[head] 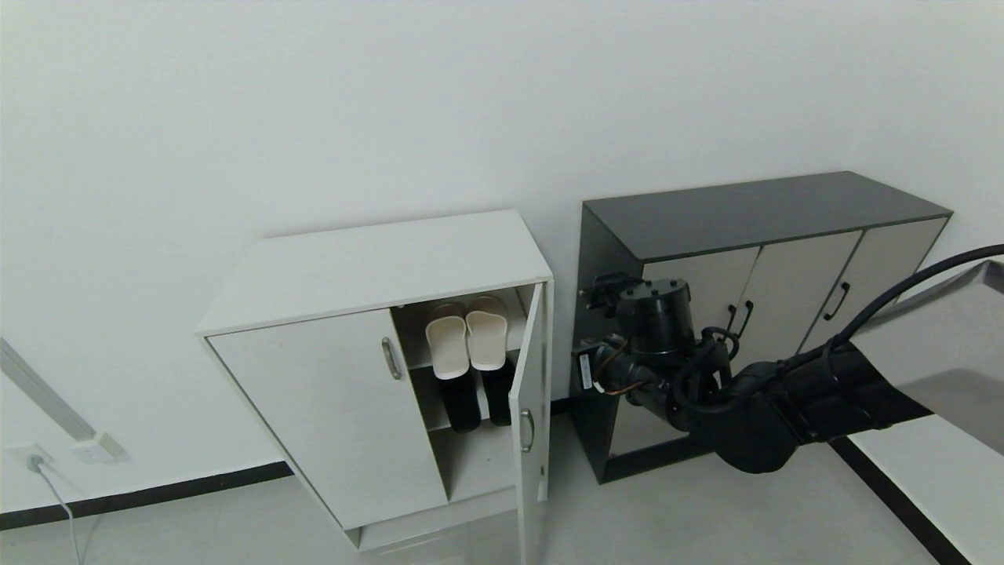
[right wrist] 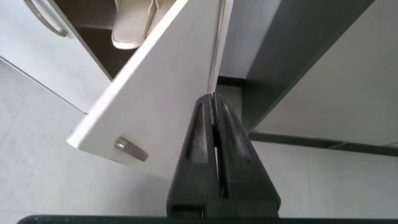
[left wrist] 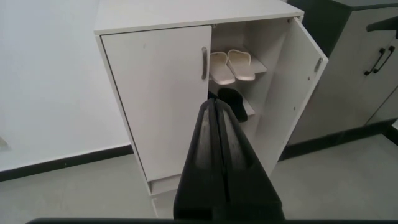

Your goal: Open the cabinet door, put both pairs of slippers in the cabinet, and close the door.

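The left gripper (left wrist: pixel 214 102), with slim black fingers, has its jaws pressed together on nothing. It hangs in front of the white two-door wooden cabinet (head: pixel 369 267), level with the lower shelf. The right gripper (right wrist: pixel 215 98) is likewise closed and empty. Its tips are just beside the outer face of the open white cabinet door (head: pixel 532 377), in the gap between that door and the neighbouring dark grey cabinet with beige doors (head: pixel 753 208). Whether they touch the panel cannot be told.

Inside, the pair of cream foam slippers (head: pixel 485 341) lies side by side on the upper shelf. Their long axes run front to back, with the heel ends out over the shelf edge and the toes toward the rear. The pair of black slippers (head: pixel 460 404) sits the same way on the shelf below.

The other white door (head: pixel 329 400) is shut and carries a curved metal handle (head: pixel 390 359). Both cabinets stand on a pale grey floor (head: pixel 706 518) against a white wall (head: pixel 314 102) with a black skirting strip (head: pixel 157 494). A wall socket with a plugged-in cable (head: pixel 31 457) is low on the head view's left.
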Motion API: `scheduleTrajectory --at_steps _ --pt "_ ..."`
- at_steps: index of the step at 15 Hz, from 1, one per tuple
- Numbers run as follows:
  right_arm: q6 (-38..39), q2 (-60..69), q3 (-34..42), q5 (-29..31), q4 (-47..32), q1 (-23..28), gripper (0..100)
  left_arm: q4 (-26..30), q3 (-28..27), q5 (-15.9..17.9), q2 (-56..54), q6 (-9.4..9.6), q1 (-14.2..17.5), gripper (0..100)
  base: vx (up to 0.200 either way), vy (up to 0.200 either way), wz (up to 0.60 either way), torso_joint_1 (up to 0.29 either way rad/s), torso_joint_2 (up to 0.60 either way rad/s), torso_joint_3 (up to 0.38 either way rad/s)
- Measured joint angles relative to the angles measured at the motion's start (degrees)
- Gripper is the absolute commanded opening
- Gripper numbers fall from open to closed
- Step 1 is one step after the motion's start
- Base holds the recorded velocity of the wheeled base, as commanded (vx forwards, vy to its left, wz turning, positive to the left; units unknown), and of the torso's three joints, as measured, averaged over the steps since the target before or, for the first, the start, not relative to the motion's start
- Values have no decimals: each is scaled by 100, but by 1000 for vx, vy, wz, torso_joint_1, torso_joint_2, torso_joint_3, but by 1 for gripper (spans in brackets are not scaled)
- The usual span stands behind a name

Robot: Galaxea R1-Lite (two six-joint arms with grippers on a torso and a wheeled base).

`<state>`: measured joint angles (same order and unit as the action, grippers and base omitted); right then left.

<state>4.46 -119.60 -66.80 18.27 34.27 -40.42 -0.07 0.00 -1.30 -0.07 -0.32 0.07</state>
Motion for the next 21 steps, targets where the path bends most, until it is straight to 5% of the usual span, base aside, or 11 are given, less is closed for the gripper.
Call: scheduleTrajectory --at_steps 5,13,21 --pt "0 0 7 -11 -4 -30 0 2 0 0 0 -1 -7 0 0 0 600 1 2 5" --pt "-80 152 204 200 33 176 0 0 0 0 0 -1 -5 0 0 0 0 0 0 0" --pt "-189 878 1755 204 79 663 0 0 0 0 0 -1 0 0 0 0 0 0 0 0"
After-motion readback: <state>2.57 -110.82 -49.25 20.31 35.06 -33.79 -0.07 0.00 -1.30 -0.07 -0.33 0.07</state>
